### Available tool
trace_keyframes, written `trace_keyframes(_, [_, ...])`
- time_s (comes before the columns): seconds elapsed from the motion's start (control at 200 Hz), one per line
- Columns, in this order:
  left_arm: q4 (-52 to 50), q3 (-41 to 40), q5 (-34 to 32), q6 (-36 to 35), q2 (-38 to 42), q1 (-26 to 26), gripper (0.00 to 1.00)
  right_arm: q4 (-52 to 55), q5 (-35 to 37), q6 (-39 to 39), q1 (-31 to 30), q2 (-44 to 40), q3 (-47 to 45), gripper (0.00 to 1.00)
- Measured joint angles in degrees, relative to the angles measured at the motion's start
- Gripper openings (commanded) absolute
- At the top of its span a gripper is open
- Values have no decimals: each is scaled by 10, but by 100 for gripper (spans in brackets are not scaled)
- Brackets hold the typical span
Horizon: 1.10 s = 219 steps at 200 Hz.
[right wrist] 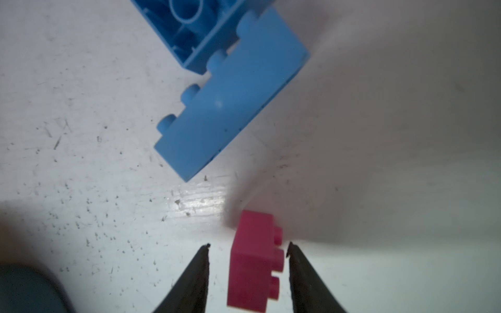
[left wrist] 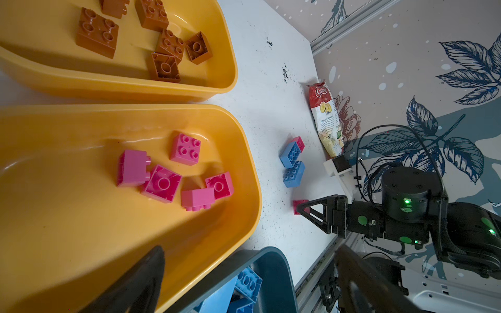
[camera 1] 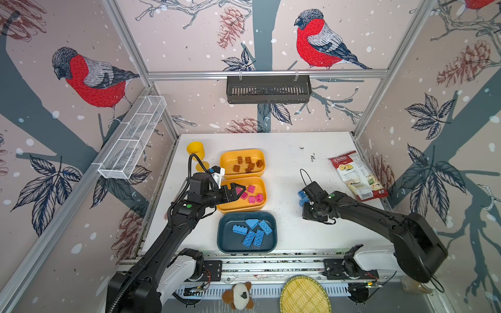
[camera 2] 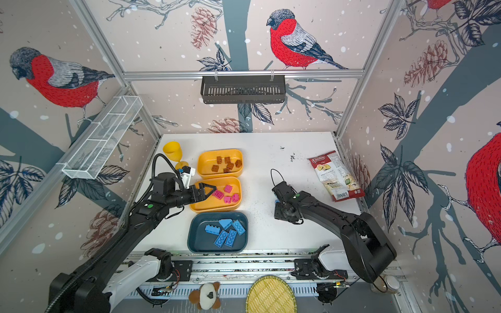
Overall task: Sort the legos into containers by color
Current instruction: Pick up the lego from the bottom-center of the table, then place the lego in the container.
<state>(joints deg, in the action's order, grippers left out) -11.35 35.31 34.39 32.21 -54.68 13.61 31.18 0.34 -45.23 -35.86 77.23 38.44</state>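
Right wrist view shows the small pink brick (right wrist: 254,260) lying on its side on the white table (right wrist: 81,135), studs sideways, between the fingertips of the right gripper (right wrist: 248,244). Its jaws stand apart with a gap showing on one side, so nothing is clamped. In both top views the gripper hides that brick and only blue bricks (camera 1: 302,196) beside it show. Left wrist view puts it at the gripper's tip, near those blue bricks and well apart from the yellow tray (camera 1: 244,208) of pink bricks (camera 1: 251,189), over which the left gripper (camera 1: 240,193) hangs spread wide.
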Motion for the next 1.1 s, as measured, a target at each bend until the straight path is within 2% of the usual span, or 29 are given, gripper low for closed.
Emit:
trace_keyframes(0.205, [0, -1, 0, -2, 2, 0, 97, 0, 9, 3, -3, 16, 16, 24])
trace_keyframes(0.325, [-9, 7, -2, -7, 0, -3, 97, 5, 19, 21, -8, 17, 66, 22])
trace_keyframes(0.405, [-18, 13, -6, -10, 2, -7, 97, 9, 20, 38, -33, 33, 125, 22])
trace_keyframes(0.645, [-46, 22, -21, -13, 16, -23, 97, -22, -21, 96, -99, 146, 310, 21])
trace_keyframes(0.916, [-71, 19, -31, -17, 43, -34, 97, -49, -69, 139, -132, 293, 445, 23])
trace_keyframes(1.071, [-75, 14, -31, -17, 49, -36, 97, -33, -35, 140, -136, 345, 489, 36])
trace_keyframes(1.096, [-76, 14, -31, -17, 50, -36, 97, -30, -31, 141, -136, 350, 493, 41])
